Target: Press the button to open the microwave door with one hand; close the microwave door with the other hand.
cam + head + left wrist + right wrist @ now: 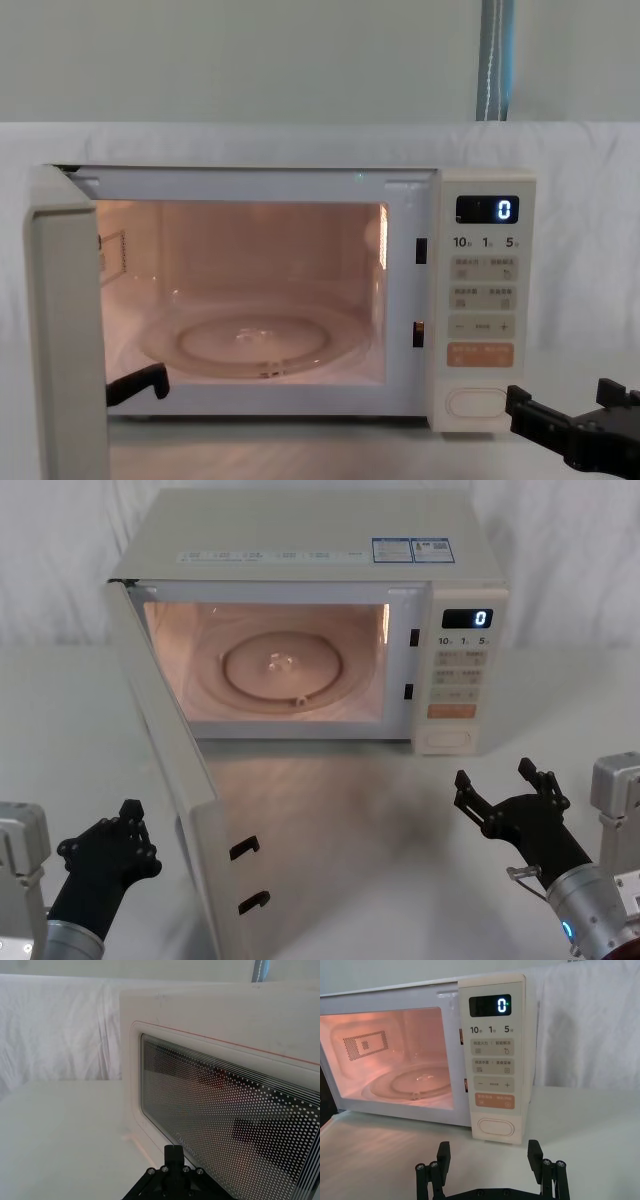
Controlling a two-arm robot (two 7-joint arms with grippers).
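Presently, right gripper (505,792) fingers spread and empty, short of the button (495,1127) on the microwave (320,540); left gripper (112,846), fingers together, holding nothing, outside the swung-open microwave door (165,750), so closing appears next.

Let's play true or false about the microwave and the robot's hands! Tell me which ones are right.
1. The door is wide open. True.
2. The display shows 5. False: it shows 0.
3. The right end effector is pressing the button. False: it hovers in front of the microwave, apart from the button, fingers open.
4. The light inside is on. True.
5. The left end effector sits by the door's outer side. True.
6. Food sits on the glass plate. False: the plate is bare.
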